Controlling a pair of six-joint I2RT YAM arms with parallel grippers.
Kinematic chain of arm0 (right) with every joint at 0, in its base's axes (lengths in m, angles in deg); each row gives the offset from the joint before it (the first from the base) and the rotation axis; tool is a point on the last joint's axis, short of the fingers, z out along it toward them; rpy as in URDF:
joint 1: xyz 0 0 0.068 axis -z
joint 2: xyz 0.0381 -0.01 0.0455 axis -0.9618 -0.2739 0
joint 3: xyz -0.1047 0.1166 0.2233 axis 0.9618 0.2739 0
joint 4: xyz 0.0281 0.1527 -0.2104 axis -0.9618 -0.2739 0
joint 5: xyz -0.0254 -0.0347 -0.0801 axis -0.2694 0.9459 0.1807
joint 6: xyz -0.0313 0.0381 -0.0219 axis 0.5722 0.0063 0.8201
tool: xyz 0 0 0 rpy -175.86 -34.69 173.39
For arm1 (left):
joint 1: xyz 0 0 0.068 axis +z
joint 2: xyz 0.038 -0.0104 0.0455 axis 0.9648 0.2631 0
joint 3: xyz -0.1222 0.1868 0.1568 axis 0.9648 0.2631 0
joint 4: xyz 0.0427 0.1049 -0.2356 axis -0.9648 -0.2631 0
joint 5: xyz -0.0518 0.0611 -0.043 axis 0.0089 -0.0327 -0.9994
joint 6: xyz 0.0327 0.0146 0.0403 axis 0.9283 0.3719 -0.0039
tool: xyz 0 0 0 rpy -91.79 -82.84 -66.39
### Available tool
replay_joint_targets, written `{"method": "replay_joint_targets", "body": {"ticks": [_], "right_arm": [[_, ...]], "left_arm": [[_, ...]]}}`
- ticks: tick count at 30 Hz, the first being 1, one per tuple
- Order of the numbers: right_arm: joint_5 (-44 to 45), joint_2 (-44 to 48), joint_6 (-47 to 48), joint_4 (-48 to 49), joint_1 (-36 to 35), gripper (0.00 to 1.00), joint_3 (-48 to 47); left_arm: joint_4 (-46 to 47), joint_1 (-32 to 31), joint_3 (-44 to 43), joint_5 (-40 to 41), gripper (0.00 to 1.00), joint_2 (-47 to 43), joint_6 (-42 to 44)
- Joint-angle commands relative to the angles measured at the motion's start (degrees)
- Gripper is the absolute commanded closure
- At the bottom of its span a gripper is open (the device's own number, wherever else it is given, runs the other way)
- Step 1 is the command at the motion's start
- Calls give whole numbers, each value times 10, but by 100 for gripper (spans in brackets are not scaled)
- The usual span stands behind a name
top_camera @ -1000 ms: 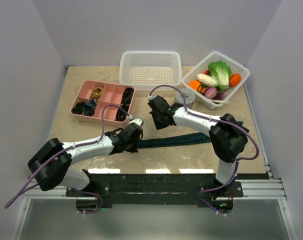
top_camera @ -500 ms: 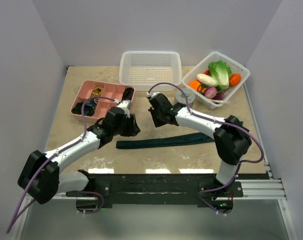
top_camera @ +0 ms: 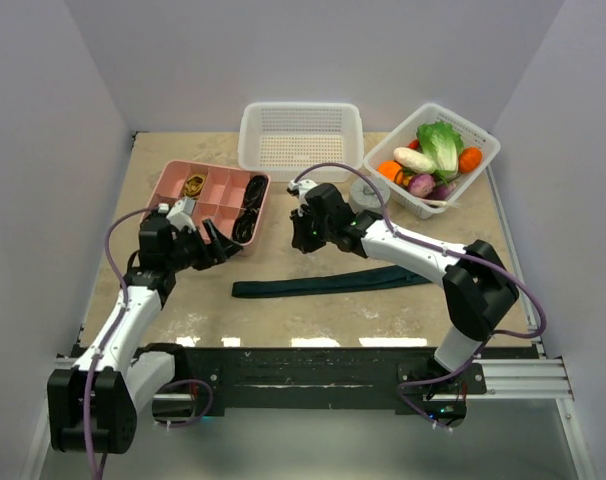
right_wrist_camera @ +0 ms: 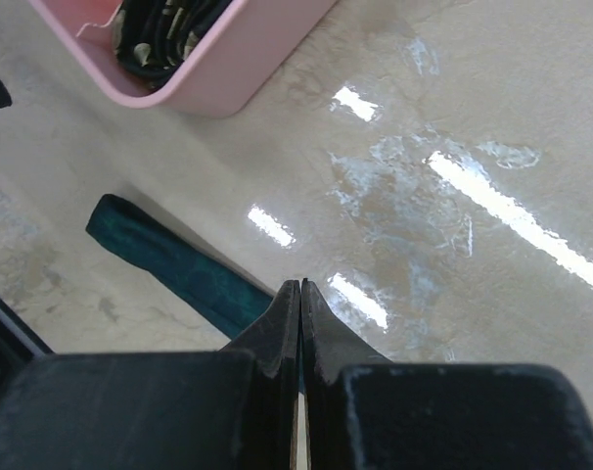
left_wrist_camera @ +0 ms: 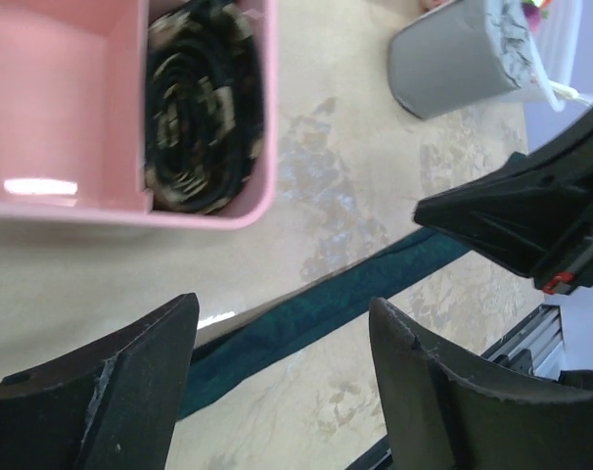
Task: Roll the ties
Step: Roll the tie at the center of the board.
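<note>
The left gripper (top_camera: 215, 243) hangs above the table (top_camera: 323, 322) just near of the pink tray (top_camera: 223, 190), its black fingers spread wide with nothing between them. The right gripper (top_camera: 305, 236), right of the tray, is pinched fully closed and holds nothing.

The tie (top_camera: 333, 282), a flat dark teal cloth band, lies stretched left to right across the near middle of the table, touched by neither gripper.

From above, a white mesh basket (top_camera: 301, 107) and a white basket (top_camera: 461, 187) of vegetables stand at the far edge. The left wrist view shows close up the weave of a dark, tan-flecked coil (left_wrist_camera: 204, 117) in the tray's (left_wrist_camera: 81, 211) end compartment, the smooth grey cylinder (left_wrist_camera: 453, 59), the tie (left_wrist_camera: 326, 313), and the right gripper's (left_wrist_camera: 424, 209) tip. The right wrist view shows light glaring off the glossy, marbled beige table (right_wrist_camera: 473, 117), with the tie's (right_wrist_camera: 169, 259) blunt end up and left of its closed gripper's tips.
</note>
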Motion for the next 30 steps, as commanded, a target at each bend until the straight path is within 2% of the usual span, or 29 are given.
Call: {"method": "replay_joint_targets", "body": {"ticks": [1,7,10,16,23,30], "right_arm": [[-41,-5,6,40,-9,100,-5],[-55,-15,4,52,-18,100,-10],[-60,-25,5,50,-21,100,-17],[-63,-32,5,55,-23,100,-17],[-69,-40,5,55,-27,100,-22],[-71,-43,1,62,-30,100,-17]], "left_arm": [[-71,59,45,-62,26,-18,-15],[-82,61,80,11,30,-41,-78],[-42,61,127,24,33,-74,-125],[34,61,198,28,38,-109,-150],[161,60,245,9,45,-59,-162],[240,61,267,-11,52,-15,-167]]}}
